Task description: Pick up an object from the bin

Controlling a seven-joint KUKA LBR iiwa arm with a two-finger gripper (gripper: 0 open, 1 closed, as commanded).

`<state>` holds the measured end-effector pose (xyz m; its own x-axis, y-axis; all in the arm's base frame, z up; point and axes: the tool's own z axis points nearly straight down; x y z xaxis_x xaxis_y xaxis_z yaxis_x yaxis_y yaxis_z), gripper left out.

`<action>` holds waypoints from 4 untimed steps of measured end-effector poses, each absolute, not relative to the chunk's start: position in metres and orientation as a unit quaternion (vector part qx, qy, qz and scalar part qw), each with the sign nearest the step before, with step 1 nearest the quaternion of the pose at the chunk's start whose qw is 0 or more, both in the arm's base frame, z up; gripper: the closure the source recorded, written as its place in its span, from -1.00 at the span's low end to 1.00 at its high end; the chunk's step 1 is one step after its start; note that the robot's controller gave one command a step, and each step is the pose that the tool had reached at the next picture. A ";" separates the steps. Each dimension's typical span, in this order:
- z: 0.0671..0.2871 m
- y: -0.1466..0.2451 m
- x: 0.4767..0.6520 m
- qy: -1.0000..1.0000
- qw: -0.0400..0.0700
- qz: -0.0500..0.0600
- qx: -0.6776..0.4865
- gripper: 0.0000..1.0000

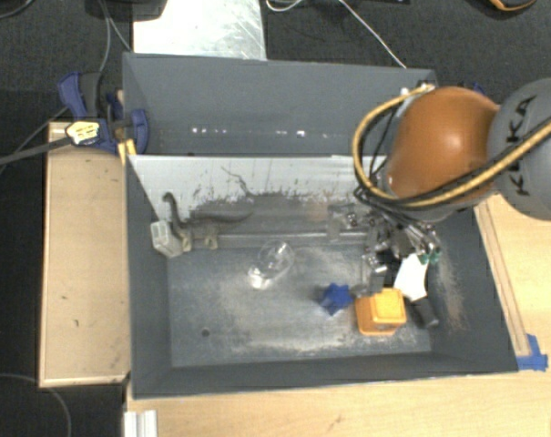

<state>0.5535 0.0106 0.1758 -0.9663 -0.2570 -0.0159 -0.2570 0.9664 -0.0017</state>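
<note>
Orange block and white piece crowd my claw at lower right, its grip untellable, so I risk snagging both.

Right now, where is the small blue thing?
Camera view: the small blue thing lies right of centre on the bin floor, just left of the orange block.

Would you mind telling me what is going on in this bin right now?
The KUKA arm reaches into the grey bin from the right. Its gripper is low over the right front corner, just above an orange block, with a white piece and a small blue thing close by. A clear thing lies mid-bin, apart. Nothing can be seen in its grasp.
</note>
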 end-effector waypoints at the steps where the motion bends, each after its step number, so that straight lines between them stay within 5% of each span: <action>1: 0.112 -0.007 0.528 1.000 0.003 -0.001 -0.019 -1.00; 2: 0.110 -0.026 0.521 0.986 0.008 0.000 -0.165 -1.00; 3: 0.074 -0.008 0.491 0.982 0.006 0.000 0.187 1.00; 4: 0.073 -0.008 0.490 0.982 0.004 0.000 0.188 -1.00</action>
